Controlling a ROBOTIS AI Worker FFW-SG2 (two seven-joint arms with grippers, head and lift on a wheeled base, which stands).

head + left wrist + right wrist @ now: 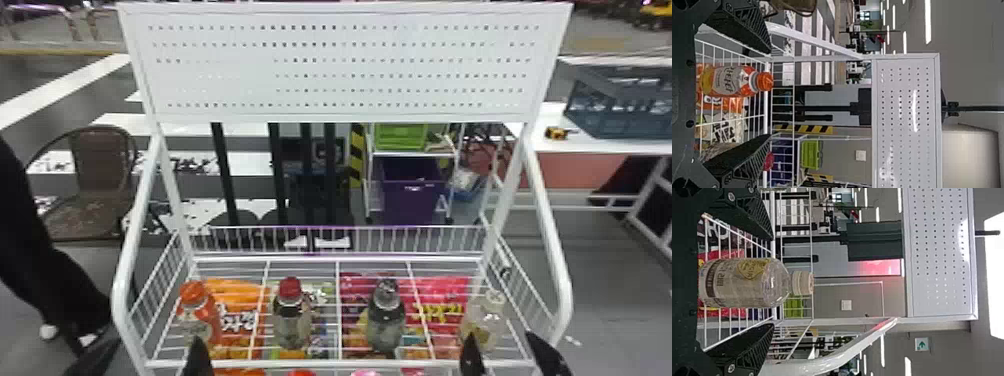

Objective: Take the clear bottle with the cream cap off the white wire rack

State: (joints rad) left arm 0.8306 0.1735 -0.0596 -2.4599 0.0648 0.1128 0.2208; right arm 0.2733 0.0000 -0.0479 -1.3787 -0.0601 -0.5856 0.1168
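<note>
While the clear bottle (484, 320) is supported upright at the right end of the rack (340, 363), the right gripper (500, 336) is held wide before it, fingers apart from its sides. Left gripper (198, 357) likewise spread wide, near the orange-capped bottle (194, 296).

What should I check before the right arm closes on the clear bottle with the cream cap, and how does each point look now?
1. Right gripper open: ok, its fingers stand well apart.
2. Clear bottle lined up: ok, it shows between those fingers in the right wrist view.
3. Bottle upright, cream cap on: ok.
4. Fingers far enough forward to grip: cannot tell.
5. Bottle gripped, ready to lift off the white wire rack: not ok, gaps remain on both sides.
6. Gray-capped bottle out of the way: ok, it stands apart, to the left.
</note>
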